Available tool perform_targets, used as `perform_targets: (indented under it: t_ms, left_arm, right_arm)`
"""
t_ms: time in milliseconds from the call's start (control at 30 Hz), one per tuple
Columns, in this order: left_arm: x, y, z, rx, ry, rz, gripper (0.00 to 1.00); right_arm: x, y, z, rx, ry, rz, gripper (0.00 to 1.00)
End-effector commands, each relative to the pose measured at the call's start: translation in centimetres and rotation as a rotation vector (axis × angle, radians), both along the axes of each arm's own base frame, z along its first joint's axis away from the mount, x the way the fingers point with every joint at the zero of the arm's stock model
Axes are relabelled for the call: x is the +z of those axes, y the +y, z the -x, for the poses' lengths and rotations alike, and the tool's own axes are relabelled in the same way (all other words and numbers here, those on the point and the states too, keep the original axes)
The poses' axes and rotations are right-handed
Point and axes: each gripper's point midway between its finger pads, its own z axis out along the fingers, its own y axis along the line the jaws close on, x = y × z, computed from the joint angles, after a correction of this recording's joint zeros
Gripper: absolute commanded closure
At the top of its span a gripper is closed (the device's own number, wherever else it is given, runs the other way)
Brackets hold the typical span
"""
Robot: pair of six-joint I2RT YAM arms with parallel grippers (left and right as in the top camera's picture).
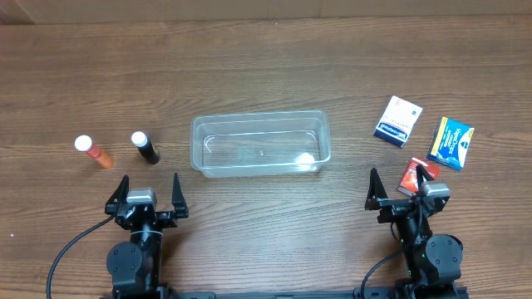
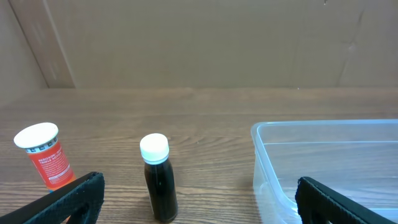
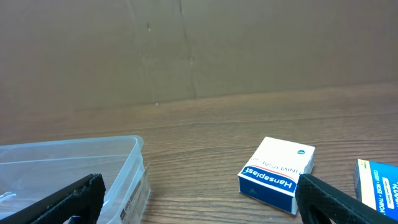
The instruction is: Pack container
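Note:
The clear plastic container [image 1: 260, 144] sits empty at the table's middle; its corner shows in the left wrist view [image 2: 323, 158] and the right wrist view [image 3: 68, 168]. A dark bottle with a white cap [image 1: 145, 148] [image 2: 159, 177] and an orange bottle with a white cap [image 1: 94, 152] [image 2: 46, 155] stand left of it. A white-and-blue Hansaplast box [image 1: 398, 121] [image 3: 277, 174], a blue box [image 1: 450, 142] [image 3: 377, 183] and a small red box [image 1: 415, 174] lie right of it. My left gripper [image 1: 142, 193] [image 2: 199, 205] and right gripper [image 1: 402, 187] [image 3: 199, 202] are open and empty near the front edge.
A brown cardboard wall [image 2: 199, 43] stands behind the table's far edge. Black cables [image 1: 62, 257] run from the arm bases at the front.

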Motion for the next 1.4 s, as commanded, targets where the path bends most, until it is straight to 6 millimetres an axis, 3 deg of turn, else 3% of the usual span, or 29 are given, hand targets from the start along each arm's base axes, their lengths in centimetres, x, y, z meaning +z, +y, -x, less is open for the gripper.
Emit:
perform_targets:
  t_ms: [0,633,867,1033,1133,1233,1367]
  left_arm:
    - [0.0,0.0,0.0,0.004,-0.003,-0.010,0.00]
    - [0.0,0.0,0.0,0.004,-0.003,-0.012,0.00]
    - [0.2,-0.1,0.0,-0.002,-0.011,0.005,0.00]
    - [4.4,-0.6,0.5,-0.028,-0.112,0.118,0.00]
    - [9.2,-0.6,1.5,-0.026,-0.169,0.087,0.00]
    - [12.4,-0.6,1.5,-0.021,-0.142,0.083,0.00]
    - [13.4,-0.4,-0.7,-0.012,0.043,0.103,0.00]
  right_arm:
    - [0.2,0.1,0.1,0.005,-0.014,-0.002,0.00]
    - [0.2,0.1,0.1,0.006,-0.014,-0.002,0.00]
    - [1.6,1.6,0.3,0.094,-0.065,-0.010,0.00]
    - [3.2,1.2,0.8,0.073,-0.047,-0.007,0.00]
    - [6.1,0.0,1.0,0.006,-0.038,-0.004,0.00]
    - [8.4,-0.1,0.6,-0.006,0.043,0.006,0.00]
    - [10.3,0.1,-1.5,-0.006,0.222,0.032,0.00]
